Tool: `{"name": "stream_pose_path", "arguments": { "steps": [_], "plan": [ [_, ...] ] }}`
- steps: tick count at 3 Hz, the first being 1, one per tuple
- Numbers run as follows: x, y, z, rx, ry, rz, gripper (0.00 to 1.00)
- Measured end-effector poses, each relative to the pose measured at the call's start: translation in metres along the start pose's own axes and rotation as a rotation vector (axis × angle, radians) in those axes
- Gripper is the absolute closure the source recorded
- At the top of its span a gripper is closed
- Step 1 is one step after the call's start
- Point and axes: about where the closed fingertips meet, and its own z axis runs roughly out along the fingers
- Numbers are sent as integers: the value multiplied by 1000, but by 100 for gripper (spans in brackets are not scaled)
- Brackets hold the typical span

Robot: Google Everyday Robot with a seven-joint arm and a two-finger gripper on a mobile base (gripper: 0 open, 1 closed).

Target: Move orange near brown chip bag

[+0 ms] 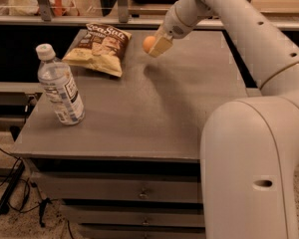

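The orange (148,44) is small and round, held in my gripper (155,46) above the grey table top (139,108), just right of the brown chip bag (100,47). The bag lies flat at the table's back left, dark brown on top and pale yellow below, with white "Sea Salt" lettering. My gripper is shut on the orange, and the arm reaches in from the upper right. A small gap separates the orange from the bag's right edge.
A clear plastic water bottle (60,86) with a white cap stands at the table's left side. My large white arm body (249,163) fills the lower right. Drawers (134,195) sit below the table top. A rail and shelves run behind the table.
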Motion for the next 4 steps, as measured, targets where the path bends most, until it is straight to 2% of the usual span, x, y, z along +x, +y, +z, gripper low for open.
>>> {"name": "stream_pose_path", "arguments": {
  "steps": [1, 2, 3, 4],
  "plan": [
    [-16, -2, 31, -9, -26, -15, 100],
    [-31, 3, 53, -44, -55, -33, 100],
    [-38, 7, 67, -74, -67, -33, 82],
    [-42, 9, 74, -89, -73, -32, 60]
  ]
}}
